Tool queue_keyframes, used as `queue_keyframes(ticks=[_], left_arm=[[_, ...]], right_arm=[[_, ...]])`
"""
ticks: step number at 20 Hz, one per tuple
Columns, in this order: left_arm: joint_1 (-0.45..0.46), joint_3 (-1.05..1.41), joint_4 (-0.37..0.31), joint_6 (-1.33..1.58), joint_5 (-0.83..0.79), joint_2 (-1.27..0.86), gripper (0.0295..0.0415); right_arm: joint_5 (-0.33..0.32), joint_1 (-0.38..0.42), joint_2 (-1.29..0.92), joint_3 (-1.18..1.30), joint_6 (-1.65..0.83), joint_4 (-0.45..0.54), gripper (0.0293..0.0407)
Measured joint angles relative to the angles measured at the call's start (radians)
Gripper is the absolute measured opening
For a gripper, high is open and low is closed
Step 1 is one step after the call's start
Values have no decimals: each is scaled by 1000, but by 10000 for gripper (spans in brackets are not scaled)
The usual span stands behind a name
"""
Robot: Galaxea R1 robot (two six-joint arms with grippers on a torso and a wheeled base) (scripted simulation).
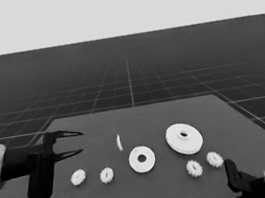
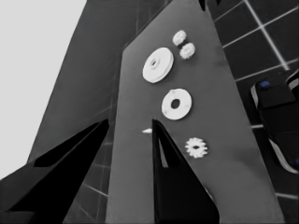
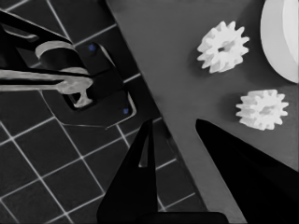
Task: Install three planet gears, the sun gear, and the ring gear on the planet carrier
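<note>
I see a dark, flat surface (image 1: 151,187) standing on a floor ruled with a pale grid that runs back to the horizon, under a blank pale band. All seven white parts lie loose on it. The larger round part (image 1: 184,138), thick with a raised hub and a small hole, sits right of centre; the smaller round part (image 1: 142,159), flat like a washer with a wide hole, lies just left of it, apart. Two toothed gears (image 1: 78,177) (image 1: 106,175) lie left of the smaller part, and two more (image 1: 194,168) (image 1: 214,159) lie near the right front corner. A thin white piece (image 1: 119,142), curved, lies behind the smaller part.

My left gripper (image 1: 73,143) waits over the surface's left end, jaws spread and holding nothing. My right gripper (image 3: 184,128) is parked at the lower right corner, mostly cut off in the head view; its jaws are spread, one over the surface's edge, with dark machinery (image 3: 88,88) beyond.
</note>
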Motion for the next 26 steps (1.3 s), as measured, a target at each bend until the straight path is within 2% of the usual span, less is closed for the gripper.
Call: queue_keyframes(ticks=[1, 2, 3, 4, 5, 6, 7, 8, 9, 11, 13, 14, 15, 17, 24, 26], left_arm=[[71, 71, -73, -3, 49, -3, 295], [45, 43, -44, -2, 30, -2, 297], [29, 25, -26, -1, 18, -1, 314], [20, 15, -15, -1, 11, -1, 347], [225, 55, 471, -487, 443, 210, 376], [330, -31, 523, -986, 918, 491, 395], [347, -208, 299, -1412, 983, 641, 403], [352, -365, 133, -1607, 958, 689, 397], [357, -477, 33, -1690, 921, 711, 391], [364, -600, -62, -1742, 882, 733, 386], [367, -650, -97, -1752, 868, 743, 385], [367, -662, -104, -1753, 865, 746, 385], [459, -706, -12, -1731, 844, 758, 385], [553, -773, 65, -1698, 811, 777, 385], [592, -817, 99, -1677, 788, 790, 385], [593, -818, 99, -1677, 788, 791, 314]], right_arm=[[23, -54, 14, 53, -3, 76, 293], [14, -34, 8, 29, -2, 45, 308], [8, -22, 5, 16, -1, 26, 337], [4, -15, 3, 8, -1, 16, 368], [2, -11, 1, 3, 0, 9, 380], [1, -9, 1, 1, 0, 6, 383], [1, -7, 0, -1, 0, 3, 384], [0, -7, 0, -2, 0, 2, 384], [0, -6, 0, -2, 0, 1, 385], [0, -6, 0, -3, 0, 1, 385], [0, -6, 0, -3, 0, 1, 385], [0, -6, 0, -3, 0, 1, 385], [0, -6, 0, -3, 0, 0, 385], [0, -6, 0, -3, 0, 0, 385], [0, -6, 0, -3, 0, 0, 385], [0, -6, 0, -3, 0, 0, 385]])
